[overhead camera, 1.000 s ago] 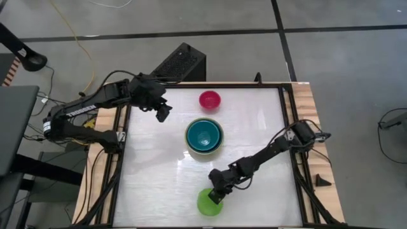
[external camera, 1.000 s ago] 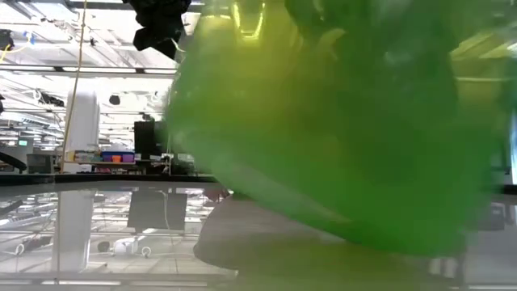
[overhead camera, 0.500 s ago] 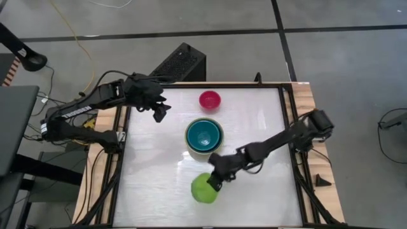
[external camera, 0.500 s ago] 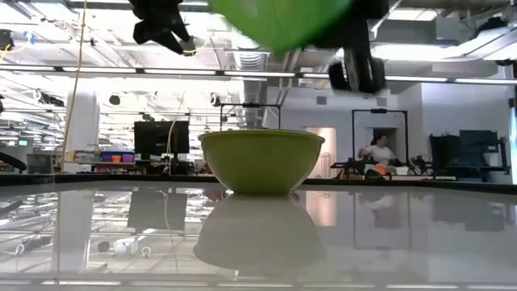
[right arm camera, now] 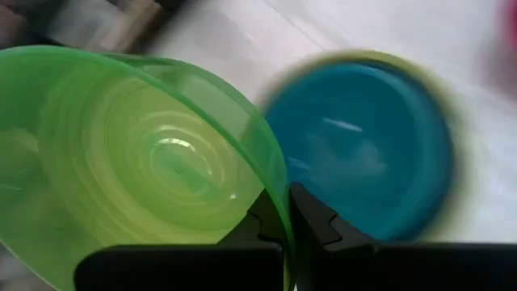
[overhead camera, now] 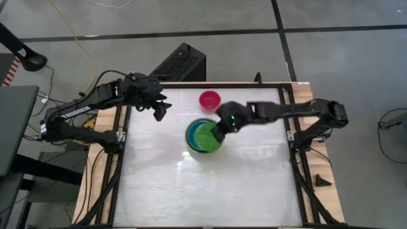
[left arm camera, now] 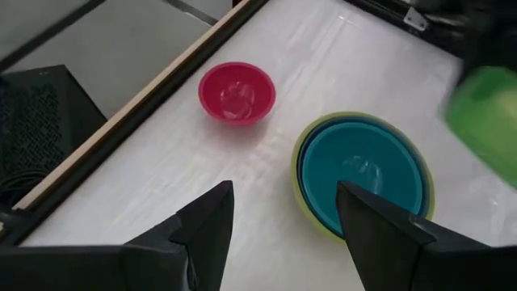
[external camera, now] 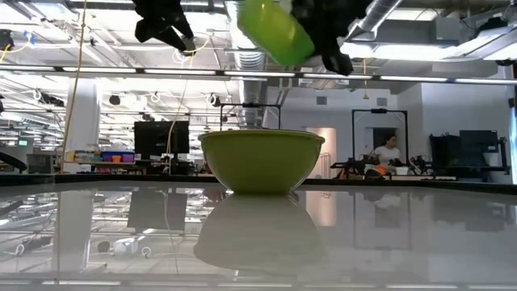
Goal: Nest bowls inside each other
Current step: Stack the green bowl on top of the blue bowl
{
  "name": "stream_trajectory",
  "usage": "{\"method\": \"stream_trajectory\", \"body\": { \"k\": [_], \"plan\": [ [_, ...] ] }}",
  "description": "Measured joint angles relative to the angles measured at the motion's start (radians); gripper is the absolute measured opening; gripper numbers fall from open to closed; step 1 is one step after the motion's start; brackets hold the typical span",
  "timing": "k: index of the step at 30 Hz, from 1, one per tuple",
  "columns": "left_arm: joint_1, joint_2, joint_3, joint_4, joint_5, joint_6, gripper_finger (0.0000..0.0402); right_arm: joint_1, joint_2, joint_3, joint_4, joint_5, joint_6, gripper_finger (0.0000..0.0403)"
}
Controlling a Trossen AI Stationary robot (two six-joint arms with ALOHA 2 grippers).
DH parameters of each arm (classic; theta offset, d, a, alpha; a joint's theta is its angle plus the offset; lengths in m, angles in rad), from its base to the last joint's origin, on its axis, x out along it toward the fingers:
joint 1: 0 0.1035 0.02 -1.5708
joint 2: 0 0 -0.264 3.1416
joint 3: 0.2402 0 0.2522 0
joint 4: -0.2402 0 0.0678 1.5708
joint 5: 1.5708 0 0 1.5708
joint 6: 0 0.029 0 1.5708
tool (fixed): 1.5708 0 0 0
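Observation:
The olive-green bowl [overhead camera: 191, 147] stands on the table's middle on its base, with the light blue and the teal bowl [left arm camera: 363, 166] nested in it. My right gripper [overhead camera: 219, 134] is shut on the small lime-green bowl [overhead camera: 203, 137], which hangs in the air over that stack; the low view shows this bowl [external camera: 275, 29] well above the olive-green bowl [external camera: 261, 162]. The magenta-pink bowl [overhead camera: 210, 100] stands alone toward the far edge. My left gripper [overhead camera: 162, 114] hovers open, left of the stack, with nothing between its fingers. My right gripper pinches the lime-green bowl's rim [right arm camera: 279, 212] between its two fingers, one finger inside the bowl and one outside. The fingers slant down from the table's right. The bowl is lifted clear and tilted, above the stack.
A raised black frame [overhead camera: 289, 127] borders the white table top. A black box [overhead camera: 181, 63] stands beyond the far edge. Free table lies near the front edge and to the right of the stack. A person shows far off in the room [external camera: 386, 150].
My right gripper has lifted the lime-green bowl off the table by the near edge and carried it up and toward the far edge, until it hangs over the stack. The bowl has tipped on the way.

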Motion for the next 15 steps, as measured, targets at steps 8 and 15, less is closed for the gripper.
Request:
{"method": "stream_trajectory", "body": {
  "k": [8, 15],
  "plan": [
    [0.0, 0.0, 0.0, 0.016, 0.0, -0.019, 0.0206, -0.14, 0.209, 0.256, -0.312, -0.119, -0.242, 0.0025],
    [0.0, 0.0, 0.0, 0.015, 0.001, -0.044, 0.0206, -0.163, 0.43, 0.447, -0.535, -0.146, -0.394, 0.0025]
  ]
}}
